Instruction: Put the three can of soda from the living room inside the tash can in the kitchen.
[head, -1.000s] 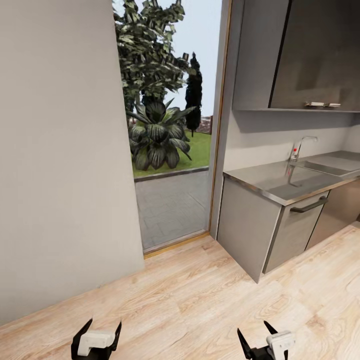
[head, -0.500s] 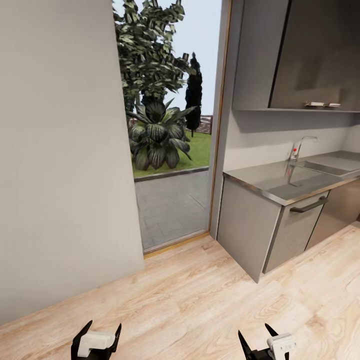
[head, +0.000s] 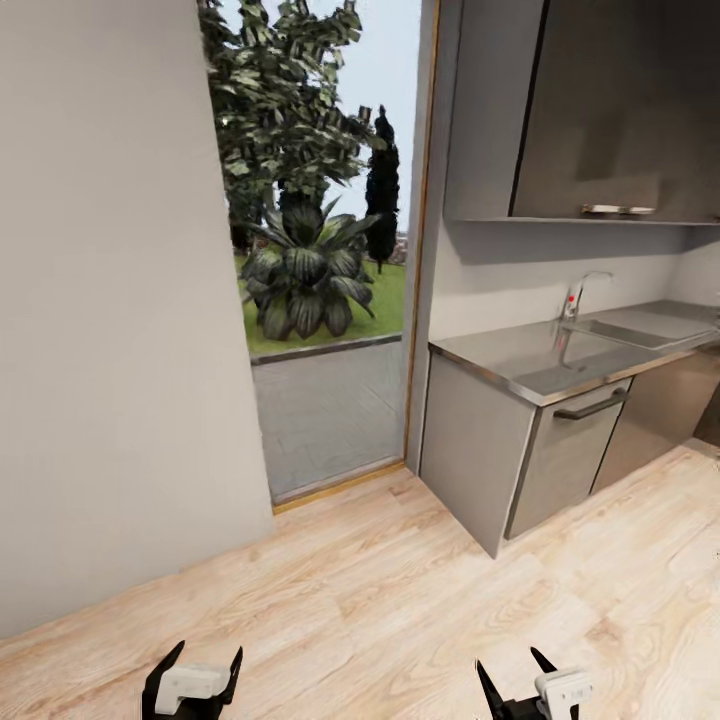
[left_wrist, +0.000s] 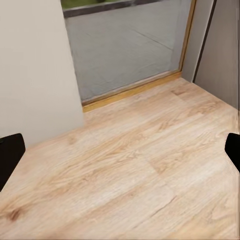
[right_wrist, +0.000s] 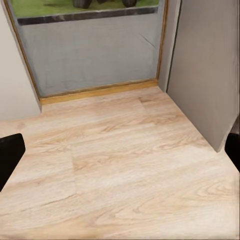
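I am in the kitchen (head: 560, 300), over a light wood floor (head: 380, 600). The soda cans and the trash can are out of view. My left gripper (head: 210, 648) hangs low at the head view's bottom edge, open and empty. My right gripper (head: 505, 660) is beside it, also open with nothing between its fingers. In the left wrist view the gripper (left_wrist: 120, 155) has dark fingertips (left_wrist: 10, 155) spread wide over bare floor. In the right wrist view the gripper (right_wrist: 120, 152) is spread the same way above the floorboards.
A grey cabinet run (head: 480, 460) with a steel countertop (head: 540, 360), sink and chrome faucet (head: 578, 292) stands at the right under dark upper cupboards (head: 600, 110). A glass door (head: 320, 330) to a garden lies ahead. A plain wall (head: 110, 330) is at the left.
The whole head view has shifted a little to the left, so the camera has turned or moved. Both grippers hold the same open pose.
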